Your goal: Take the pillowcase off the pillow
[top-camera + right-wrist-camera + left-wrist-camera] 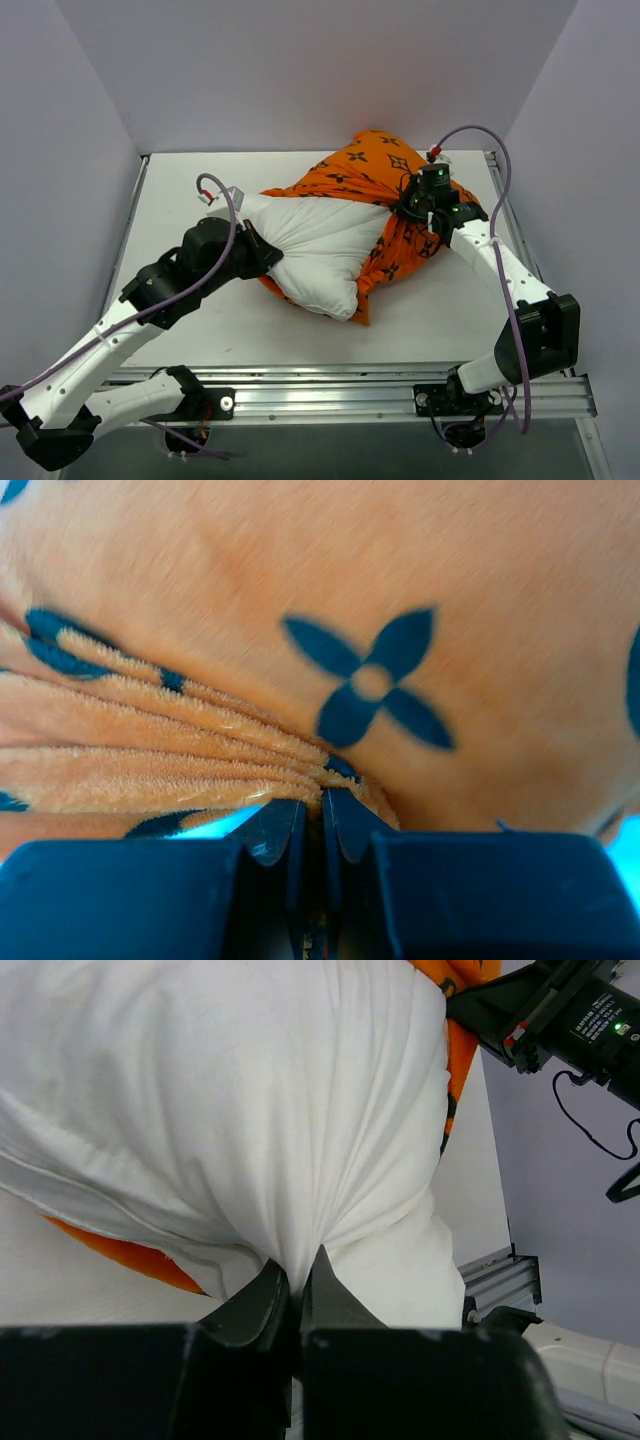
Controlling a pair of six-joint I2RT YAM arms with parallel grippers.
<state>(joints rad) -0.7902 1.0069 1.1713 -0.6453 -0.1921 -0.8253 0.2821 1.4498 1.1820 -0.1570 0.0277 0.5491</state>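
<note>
white table (440,310) — pillowcase (380,165) motifs, label (596,1018) illegible

- Bright orange plush pillowcase (385,175) with black flower motifs: crumpled over the pillow's far right end, a fold pinched in my right jaws.
- Plump plain white fabric pillow (320,240): near left half bare, left side in my left jaws.

The white tabletop (430,320) carries a plain white pillow (315,250) near its middle, half out of an orange, black-patterned pillowcase (375,165) that bunches toward the far right corner.
</note>
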